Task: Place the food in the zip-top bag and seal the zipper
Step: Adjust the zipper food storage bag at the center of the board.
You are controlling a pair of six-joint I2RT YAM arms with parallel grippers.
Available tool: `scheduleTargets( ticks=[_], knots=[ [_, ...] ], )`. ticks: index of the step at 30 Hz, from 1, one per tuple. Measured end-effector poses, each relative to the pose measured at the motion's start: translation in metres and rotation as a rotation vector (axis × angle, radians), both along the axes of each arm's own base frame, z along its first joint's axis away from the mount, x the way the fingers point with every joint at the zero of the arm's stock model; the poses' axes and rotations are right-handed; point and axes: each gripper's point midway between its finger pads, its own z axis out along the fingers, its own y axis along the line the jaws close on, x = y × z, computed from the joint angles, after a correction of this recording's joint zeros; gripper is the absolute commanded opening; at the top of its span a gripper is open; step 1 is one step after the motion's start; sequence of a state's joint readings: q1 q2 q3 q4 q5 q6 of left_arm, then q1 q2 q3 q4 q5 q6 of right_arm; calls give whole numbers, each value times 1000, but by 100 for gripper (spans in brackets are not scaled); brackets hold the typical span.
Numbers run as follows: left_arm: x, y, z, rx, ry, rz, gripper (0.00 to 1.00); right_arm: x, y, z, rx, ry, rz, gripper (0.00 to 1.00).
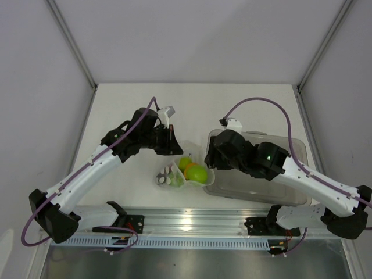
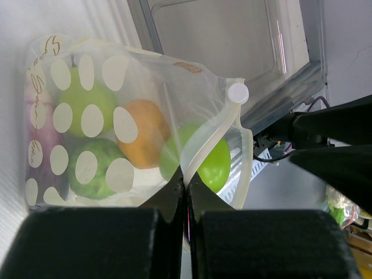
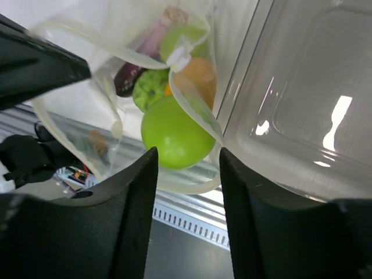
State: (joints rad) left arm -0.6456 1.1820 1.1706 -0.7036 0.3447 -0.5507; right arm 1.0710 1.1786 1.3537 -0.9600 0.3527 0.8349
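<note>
ok so from the near side: just past the aluminium rail (image 1: 192,221) the zip-top bag (image 1: 167,176) lies on the table (image 1: 244,110) between the two arms; its long axis runs roughly left-right, closed bottom toward the left arm, mouth gaping toward the right arm and the clear tub (image 1: 258,189) just beside it; the food looks to be all inside, lime-green ball (image 3: 174,135) nearest the mouth, orange (image 2: 142,132) behind it, eggplant (image 3: 127,78) deeper in.

left gripper (image 2: 186,190) is shut on nothing, well above the bag at the mouth edge, right where the zipper (image 2: 210,136) passes behind its fingers; from there the strip runs away from the left wrist toward a small white tab (image 2: 237,92) on the tub side; right gripper (image 3: 187,154) has its jaws apart, gripping nothing, aimed into the open mouth with the green ball dead ahead; can't tell if a finger touches the plastic.

my read: loading's done, sealing isn't; the right arm is free and nearer the tab end, so it'd need to line up across the strip, not into the mouth, and press along that axis once the left anchors; flimsy film, could bunch.
</note>
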Motion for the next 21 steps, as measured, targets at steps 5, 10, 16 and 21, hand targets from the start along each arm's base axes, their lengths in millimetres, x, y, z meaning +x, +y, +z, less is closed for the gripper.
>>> scheduleTargets(
  ticks=[5, 10, 16, 21],
  knots=[
    [0, 0, 0, -2, -2, 0, 1, -11, 3, -28, -56, 42, 34, 45],
    [1, -1, 1, -3, -5, 0, 1, -12, 3, -34, -55, 52, 23, 44],
    [1, -1, 1, -4, -5, 0, 1, -17, -5, -59, -106, 86, 16, 47],
    [1, -1, 1, -4, -5, 0, 1, -16, -10, -67, -120, 97, 1, 48]
  ],
)
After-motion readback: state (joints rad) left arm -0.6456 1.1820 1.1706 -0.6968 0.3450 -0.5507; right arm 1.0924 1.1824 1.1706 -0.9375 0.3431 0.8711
